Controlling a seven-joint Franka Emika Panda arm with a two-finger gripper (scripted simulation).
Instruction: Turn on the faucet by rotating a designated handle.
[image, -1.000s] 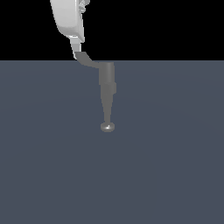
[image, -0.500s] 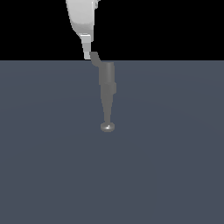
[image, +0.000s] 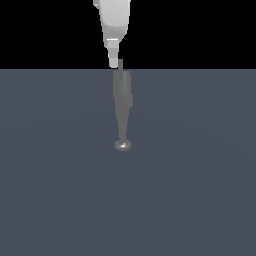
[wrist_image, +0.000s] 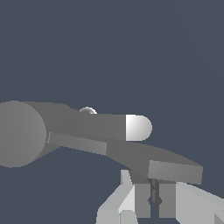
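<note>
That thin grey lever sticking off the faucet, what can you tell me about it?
The handle looks like dull grey metal: a thin arm branching off the faucet's cylindrical body and widening into a flat, blocky tip. In the wrist view the tip sits right at the gripper, whose jaws are nearly together; actual contact is unclear. In the exterior view the handle lines up with the faucet body, seen end-on as a thin upright strip.

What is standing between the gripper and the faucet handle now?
Nothing visible. In the wrist view the gripper sits right at the flared tip of the handle, with only bare floor around the faucet.
</note>
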